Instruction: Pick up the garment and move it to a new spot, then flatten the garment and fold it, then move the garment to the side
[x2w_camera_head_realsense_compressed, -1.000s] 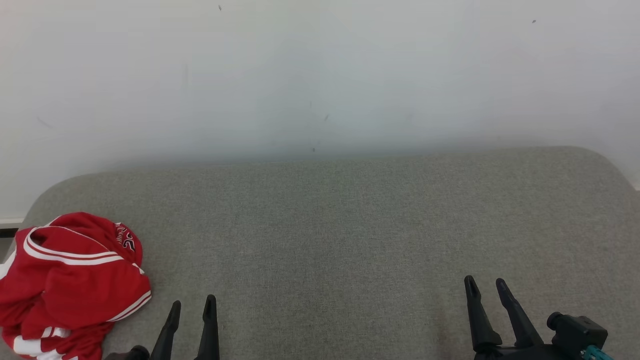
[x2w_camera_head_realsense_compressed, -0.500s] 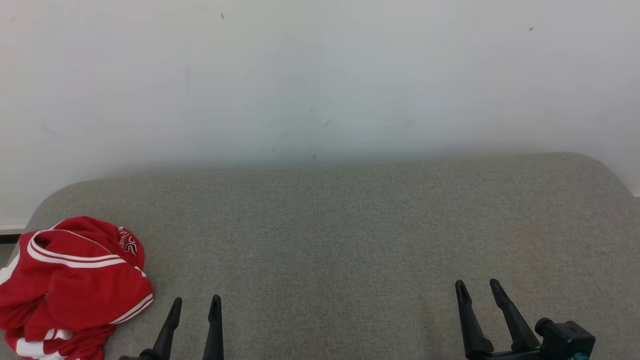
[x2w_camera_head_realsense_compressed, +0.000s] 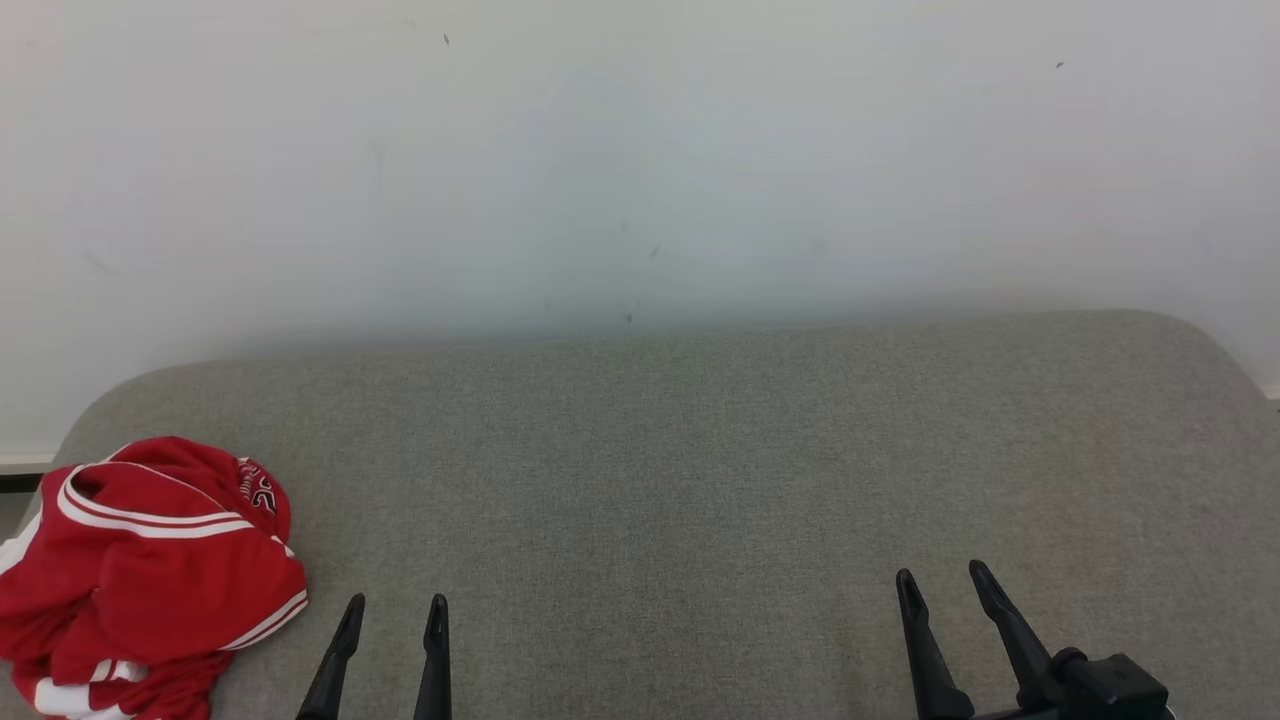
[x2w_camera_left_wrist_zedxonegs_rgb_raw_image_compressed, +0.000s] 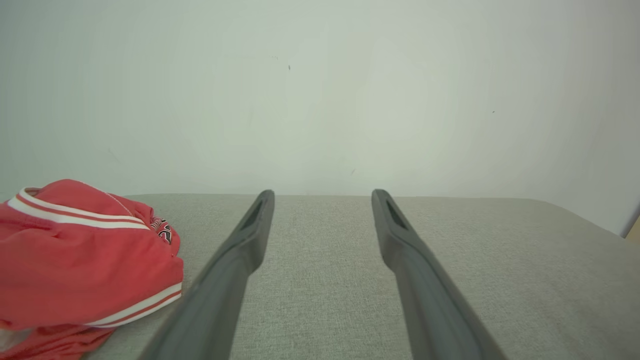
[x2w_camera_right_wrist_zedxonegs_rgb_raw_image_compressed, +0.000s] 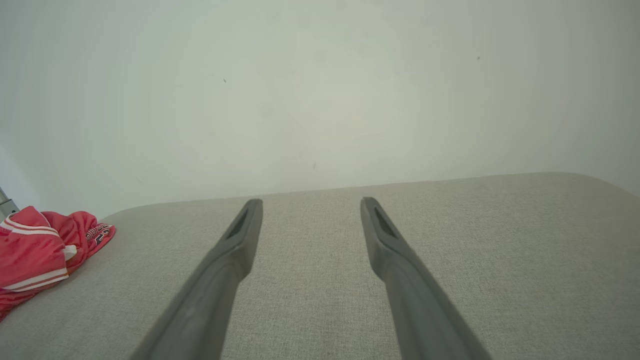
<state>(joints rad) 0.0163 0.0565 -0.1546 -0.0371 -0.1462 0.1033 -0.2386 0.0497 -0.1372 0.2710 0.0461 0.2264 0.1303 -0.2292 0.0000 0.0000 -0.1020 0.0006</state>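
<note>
The garment (x2w_camera_head_realsense_compressed: 150, 575) is a red jersey with white stripes, crumpled in a heap at the near left end of the grey cushion (x2w_camera_head_realsense_compressed: 680, 480). In the left wrist view the garment (x2w_camera_left_wrist_zedxonegs_rgb_raw_image_compressed: 80, 260) lies left of the fingers; in the right wrist view the garment (x2w_camera_right_wrist_zedxonegs_rgb_raw_image_compressed: 45, 250) sits at the far left. My left gripper (x2w_camera_head_realsense_compressed: 395, 605) stands open just right of the heap, apart from it and holding nothing. My right gripper (x2w_camera_head_realsense_compressed: 942, 580) is open over the cushion's near right part, empty too.
A plain pale wall (x2w_camera_head_realsense_compressed: 640, 150) rises directly behind the cushion. The cushion's rounded corners fall away at the far left (x2w_camera_head_realsense_compressed: 110, 395) and far right (x2w_camera_head_realsense_compressed: 1215, 345). Bare grey fabric stretches between the two grippers.
The head view has tilted up slightly, so the cushion and garment sit lower in the picture. The right gripper has moved slightly towards the bottom edge of the picture, also shifting left. The garment lies unmoved.
</note>
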